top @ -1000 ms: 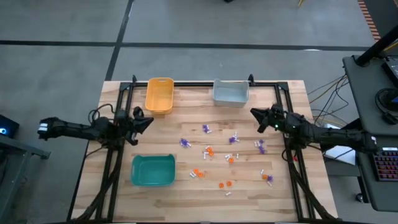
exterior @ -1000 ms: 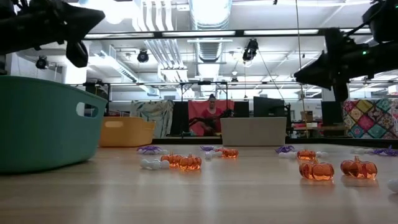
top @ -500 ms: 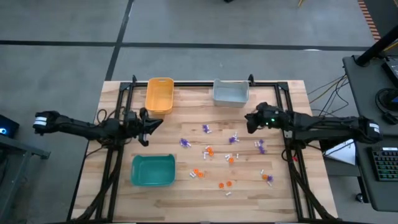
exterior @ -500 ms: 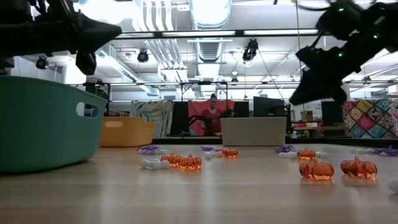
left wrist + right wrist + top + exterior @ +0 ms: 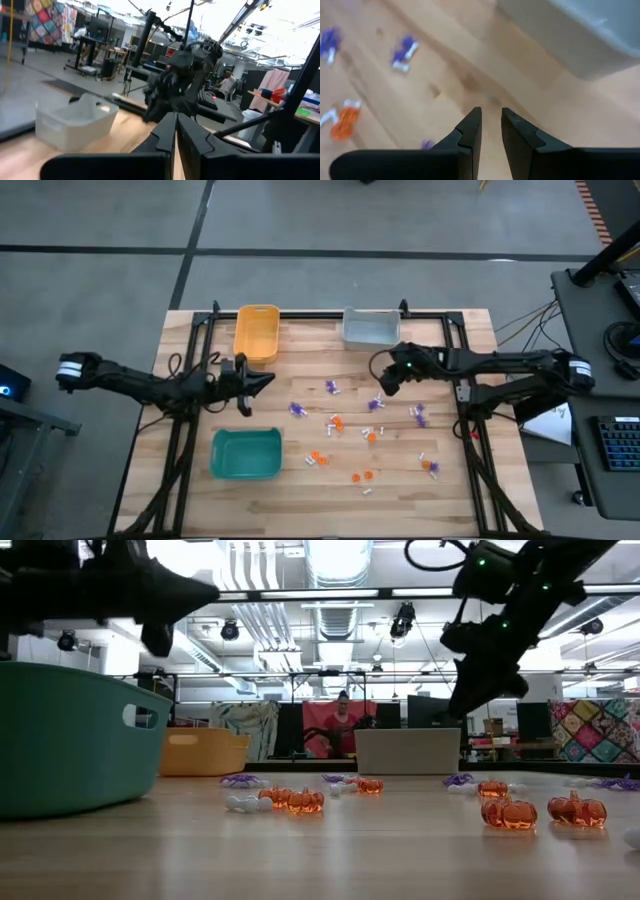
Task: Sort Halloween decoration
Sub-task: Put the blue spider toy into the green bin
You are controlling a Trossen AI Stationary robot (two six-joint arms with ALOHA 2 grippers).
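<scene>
wooden table [image 5: 450, 500] fills the middle of the high view, and on it the halloween decoration lies unsorted: purple spiky trinkets [image 5: 331, 387], orange pumpkins [image 5: 337, 422] and small white pieces [image 5: 422, 454] scattered across the centre and lower right of the frame, none of them in a bin as far as we can see. the orange-yellow bin [image 5: 256, 332] and the grey bin [image 5: 371, 328] stand along the top edge of the table, the teal bin [image 5: 246, 453] at lower left. we read this as the reach toward a first pick, with nothing carried. our right gripper [image 5: 383, 378] hangs above the table just right of centre, below the grey bin in the frame and near the upper purple trinkets; its wrist view shows the two dark fingers [image 5: 470, 131] a narrow gap apart with bare wood between them and nothing held. our left gripper [image 5: 262, 380] sits left of centre, between the orange-yellow bin and the teal bin, its fingers [image 5: 167, 131] pressed together and empty. in the low view the pumpkins [image 5: 508, 813] stand upright on the wood, both arms well above them. next, we judge, the right gripper must widen, settle over a single trinket, and come down straight; the pieces are tiny and lie close, so a neighbour could easily be nudged or caught along with it.
</scene>
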